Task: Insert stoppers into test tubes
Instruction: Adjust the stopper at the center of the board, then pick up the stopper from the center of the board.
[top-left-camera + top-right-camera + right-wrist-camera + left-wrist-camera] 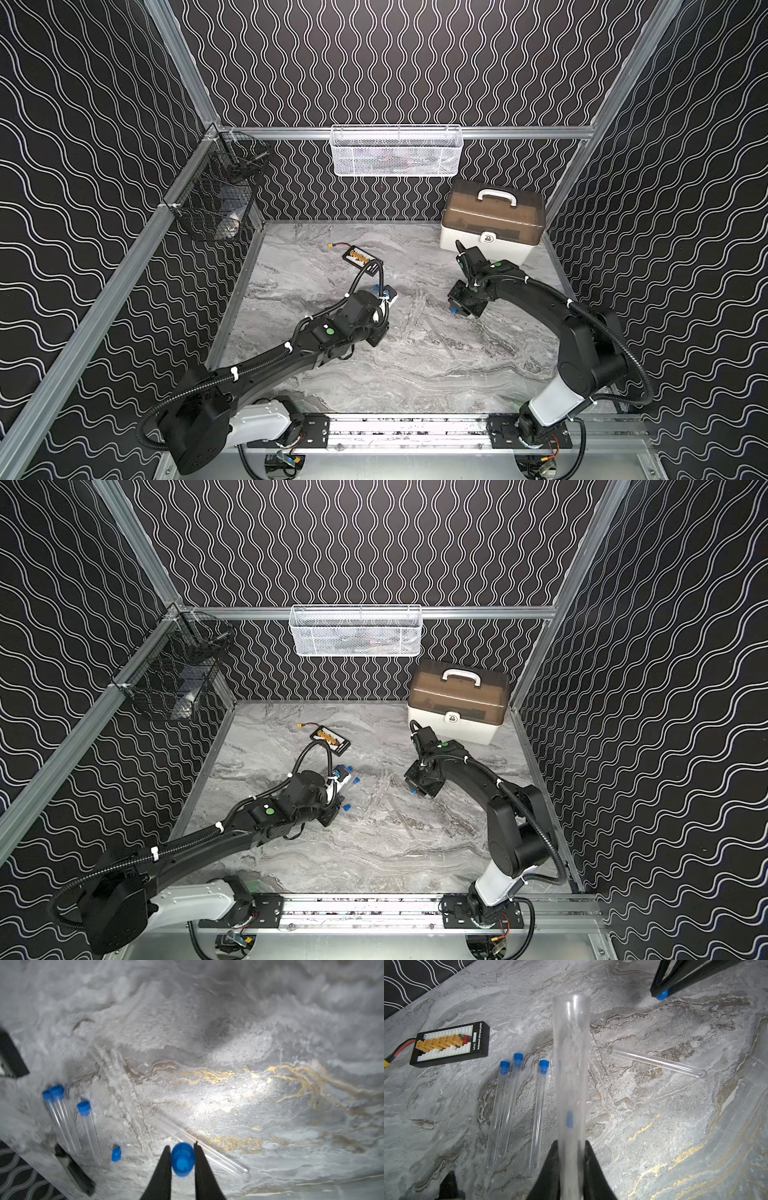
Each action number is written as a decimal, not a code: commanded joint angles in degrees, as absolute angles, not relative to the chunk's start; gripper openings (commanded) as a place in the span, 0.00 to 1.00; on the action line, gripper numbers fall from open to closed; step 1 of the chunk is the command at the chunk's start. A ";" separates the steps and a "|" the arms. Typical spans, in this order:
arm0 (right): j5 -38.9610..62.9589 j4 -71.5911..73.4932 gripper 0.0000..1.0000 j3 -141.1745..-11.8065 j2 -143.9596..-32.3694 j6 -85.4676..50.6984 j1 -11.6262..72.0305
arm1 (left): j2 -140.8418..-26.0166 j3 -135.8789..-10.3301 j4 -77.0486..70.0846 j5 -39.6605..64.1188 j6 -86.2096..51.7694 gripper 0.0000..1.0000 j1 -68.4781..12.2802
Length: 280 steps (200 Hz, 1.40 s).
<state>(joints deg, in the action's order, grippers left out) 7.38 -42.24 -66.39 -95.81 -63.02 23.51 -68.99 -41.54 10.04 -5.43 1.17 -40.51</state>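
Gripped tight in left pincer: clear, smooth test tube, mouth open. Pinched narrow in right pincer: short blue cylindrical stopper.

Just beside left pincer, flat on veined grey marble bench: three thin glassy plugged tubes, blue-capped, roughly parallel. Between the pincers: bare tube, round-bottomed, flat. Near left pincer: loose stopper.
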 commanded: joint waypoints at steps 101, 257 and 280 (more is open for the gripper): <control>4.03 -40.09 0.20 -66.68 -107.77 -101.44 23.12 | -69.69 -41.04 7.01 -5.32 -0.80 0.09 -40.43; -2.07 -41.77 0.56 -69.86 -89.63 -53.86 11.97 | -72.55 -42.19 5.65 -4.83 0.00 0.09 -40.43; 5.78 -34.42 0.55 -69.85 -86.16 -22.27 9.49 | -72.75 -42.28 5.21 -4.84 0.78 0.09 -40.39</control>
